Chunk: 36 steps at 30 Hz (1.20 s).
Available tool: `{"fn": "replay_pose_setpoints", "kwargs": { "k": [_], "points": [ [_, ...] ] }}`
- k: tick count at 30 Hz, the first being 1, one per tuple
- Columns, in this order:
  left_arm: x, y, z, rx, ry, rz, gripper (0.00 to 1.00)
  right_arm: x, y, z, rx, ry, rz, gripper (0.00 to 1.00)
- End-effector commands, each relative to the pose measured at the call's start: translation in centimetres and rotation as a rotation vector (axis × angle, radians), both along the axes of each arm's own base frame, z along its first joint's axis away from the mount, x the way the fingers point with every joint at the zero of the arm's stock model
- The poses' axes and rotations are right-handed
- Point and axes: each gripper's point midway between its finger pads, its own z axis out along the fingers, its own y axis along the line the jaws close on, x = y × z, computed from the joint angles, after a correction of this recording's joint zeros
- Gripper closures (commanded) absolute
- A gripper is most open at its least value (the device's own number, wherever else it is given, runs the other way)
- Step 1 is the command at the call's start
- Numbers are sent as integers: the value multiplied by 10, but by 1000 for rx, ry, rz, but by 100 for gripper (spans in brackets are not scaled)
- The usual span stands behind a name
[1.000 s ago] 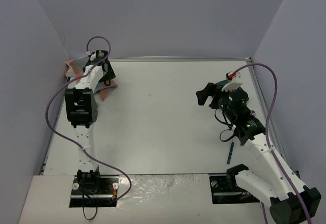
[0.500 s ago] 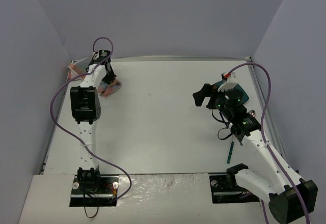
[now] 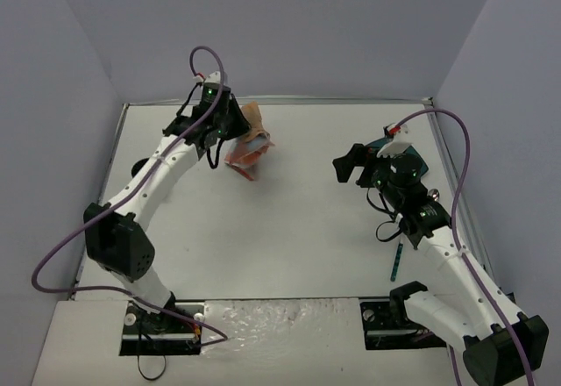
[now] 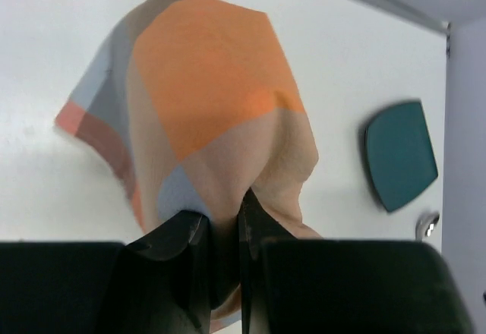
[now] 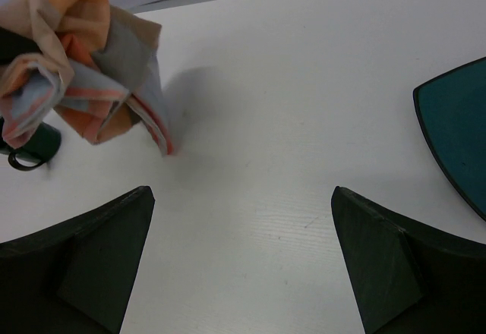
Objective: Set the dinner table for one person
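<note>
**Carrying the placemat in from the far-left corner**

The worktop (image 3: 289, 228) is the thing being set: a broad white matte slab lying flat under both arms. I judge it rigid and fixed, so it offers nothing to take hold of. It only receives things, and its dull finish should keep cloth from sliding.

The placemat (image 4: 205, 99) is the opposite: light, limp plaid cloth. It is best pinched at an edge or corner so that it can be dragged out flat. The left fingers (image 4: 182, 243) are clamped together on a fold of it, and the rest hangs bunched below. Its lowest corner is close to the worktop, but whether it touches cannot be told.

Half a second ago the left arm held this cloth at the far-left corner. It has now swung along the far edge towards the middle, taking the cloth with it.

The right arm has scarcely shifted. The right fingers (image 5: 91, 258) stand wide apart and empty near the right edge, beside the teal plate (image 5: 456, 129). A dark mug (image 5: 34, 146) stands towards the left edge.
</note>
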Motion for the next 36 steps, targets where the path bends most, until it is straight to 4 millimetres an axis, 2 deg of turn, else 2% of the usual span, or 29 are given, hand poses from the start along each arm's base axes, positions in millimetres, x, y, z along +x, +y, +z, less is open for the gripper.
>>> {"fn": "replay_pose_setpoints", "kwargs": {
  "k": [1, 3, 5, 6, 8, 10, 12, 14, 16, 18, 22, 24, 26, 33, 36],
  "points": [
    [-51, -43, -58, -95, 105, -44, 78, 0, 4, 23, 39, -80, 8, 0],
    [-80, -51, -83, -70, 162, -105, 71, -1, 3, 14, 34, -56, 1, 0],
    [-111, -56, -97, -38, 194, -169, 59, -2, 2, 5, 28, -32, 1, 0],
    [-129, -53, -97, -15, 188, -201, 48, -3, 3, -1, 25, -14, 1, 0],
    [-141, -42, -98, 21, 178, -211, 37, -4, 3, -12, 23, 15, 2, 0],
    [-151, -21, -87, 82, 122, -213, 20, -4, 6, -29, 24, 61, 5, 0],
    [-153, -11, -79, 122, 76, -213, 15, -3, 9, -39, 23, 90, 11, 0],
    [-152, -5, -71, 157, 23, -233, 13, 0, 16, -49, 22, 120, 31, 0],
    [-152, -11, -71, 164, 14, -287, 13, 2, 26, -63, 13, 167, 66, 0],
    [-158, -30, -79, 138, 39, -382, 15, 7, 28, -72, 5, 200, 57, 0],
    [-175, -56, -100, 220, 62, -516, 18, 11, 25, -82, -4, 229, 29, 0],
    [-182, -67, -110, 362, 35, -585, 19, 12, 19, -86, -20, 238, -4, 0],
    [-182, -74, -114, 488, -3, -626, 19, 11, 12, -87, -37, 243, -36, 0],
    [-181, -85, -129, 835, -82, -713, 19, 3, -12, -83, -67, 243, -116, 0],
    [-183, -91, -134, 931, -98, -753, 19, 0, -27, -81, -75, 230, -168, 0]
  ]
}}
